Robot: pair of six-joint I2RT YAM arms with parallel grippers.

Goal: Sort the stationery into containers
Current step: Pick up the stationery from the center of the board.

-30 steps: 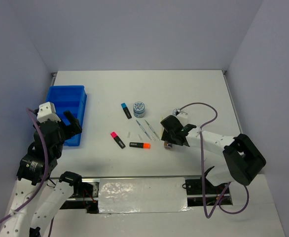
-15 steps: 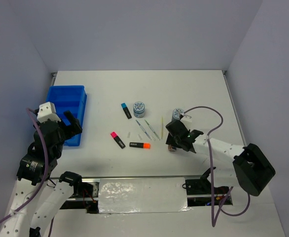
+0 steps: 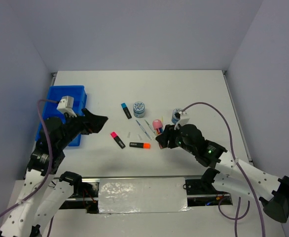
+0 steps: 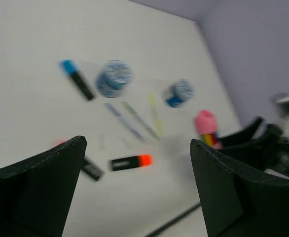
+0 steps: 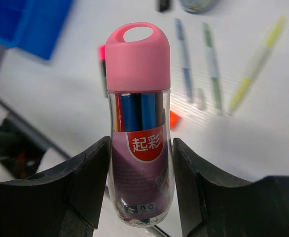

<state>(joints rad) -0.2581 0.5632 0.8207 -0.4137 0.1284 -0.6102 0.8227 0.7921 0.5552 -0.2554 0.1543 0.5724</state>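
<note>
surface [image 3: 198, 89]: white and flat, carrying the loose stationery in its middle and the tray at its far left.
blue tray [image 3: 55, 96]: bright blue plastic, rectangular, divided into compartments; lay at the left edge of the surface, its near part overlapped by the left arm in the top view. No stationery could be made out inside it.
left gripper [image 3: 101, 123]: jaws spread wide with nothing between them; hung above the surface just right of the tray, aimed toward the stationery.
right gripper [image 3: 162, 138]: jaws pinching the lower body of the pink tube, one on each side.
pink tube [image 5: 138, 123]: clear body with coloured contents, red label, pink looped cap; held raised above the surface, cap pointing away from the jaws, near the pens.
tape rolls [image 3: 139, 109]: two, round, blue-white patterned; one just right of the blue-capped highlighter, the other [image 3: 176, 116] farther right, beside the right arm's cable.
highlighters: three, black-bodied, lying apart; blue cap [image 3: 126, 110] farthest back, pink cap [image 3: 117, 139] to the left, orange cap [image 3: 139, 145] nearest.
pens [image 3: 142, 129]: two thin ones side by side, between the highlighters and the held tube.
yellow stick [image 5: 257, 64]: thin, lying just right of the pens.
</note>
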